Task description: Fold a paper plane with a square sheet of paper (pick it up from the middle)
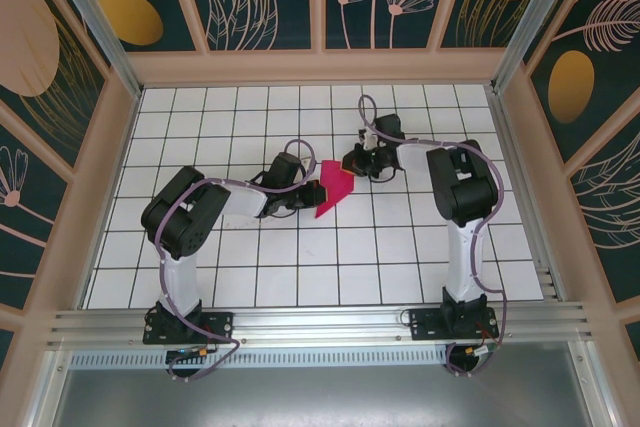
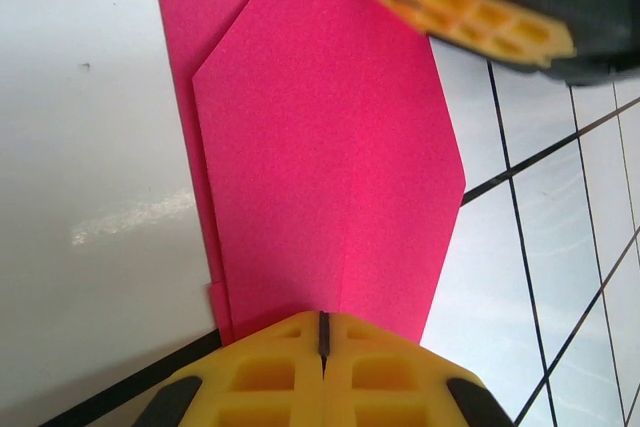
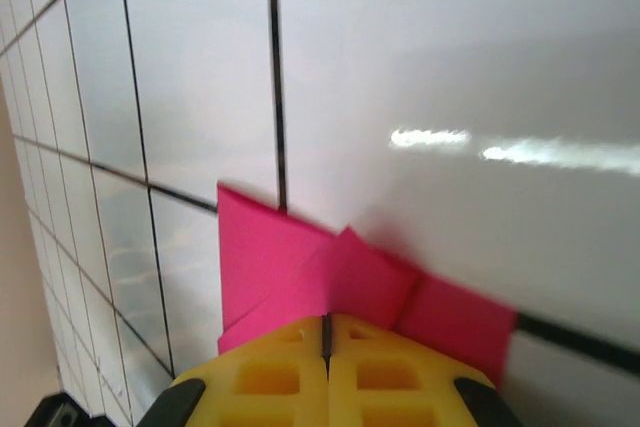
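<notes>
The magenta-pink sheet of paper (image 1: 335, 190) is folded into a long creased shape with layered flaps, at the middle of the tiled table (image 1: 300, 267). My left gripper (image 1: 311, 185) is shut on its left edge. In the left wrist view the paper (image 2: 330, 147) runs up from the closed yellow jaws of the left gripper (image 2: 323, 333), with a centre crease and an angled flap edge. My right gripper (image 1: 352, 165) is shut on the paper's upper right end. In the right wrist view small triangular flaps of the paper (image 3: 290, 267) stick out from the closed right gripper (image 3: 325, 333).
The right gripper's yellow fingers (image 2: 455, 2) show at the top right of the left wrist view, close over the paper. Wooden walls (image 1: 320, 67) ring the white grid table. An aluminium rail (image 1: 320, 322) carries both arm bases at the near edge.
</notes>
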You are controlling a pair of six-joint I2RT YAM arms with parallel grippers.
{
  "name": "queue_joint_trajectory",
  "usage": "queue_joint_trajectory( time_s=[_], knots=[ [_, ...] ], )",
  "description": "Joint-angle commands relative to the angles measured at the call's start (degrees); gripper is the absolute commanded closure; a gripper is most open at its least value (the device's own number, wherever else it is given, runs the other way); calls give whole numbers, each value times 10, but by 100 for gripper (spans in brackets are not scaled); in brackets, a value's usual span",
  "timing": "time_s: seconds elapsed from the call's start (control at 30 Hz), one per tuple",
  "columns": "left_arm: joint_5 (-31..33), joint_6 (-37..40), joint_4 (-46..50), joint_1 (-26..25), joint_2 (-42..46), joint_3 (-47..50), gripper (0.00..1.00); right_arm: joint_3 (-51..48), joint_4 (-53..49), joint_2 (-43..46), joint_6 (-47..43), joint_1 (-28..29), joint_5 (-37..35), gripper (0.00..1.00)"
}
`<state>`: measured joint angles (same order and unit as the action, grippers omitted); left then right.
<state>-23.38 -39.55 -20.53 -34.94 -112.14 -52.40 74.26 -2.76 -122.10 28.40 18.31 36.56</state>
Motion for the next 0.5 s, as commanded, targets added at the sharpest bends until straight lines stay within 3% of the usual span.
queue_joint_trajectory(
  time_s=[0.0,0.23,0.47],
  knots=[
    [23,16,103,-2,-35,28,100,30,21,-29,-2,-36,-104,93],
    [25,17,103,-2,-34,24,100,67,0,-14,-25,-42,-102,93],
    [28,10,96,-2,-32,13,100,-18,15,84,-28,-11,-68,92]
  ],
)
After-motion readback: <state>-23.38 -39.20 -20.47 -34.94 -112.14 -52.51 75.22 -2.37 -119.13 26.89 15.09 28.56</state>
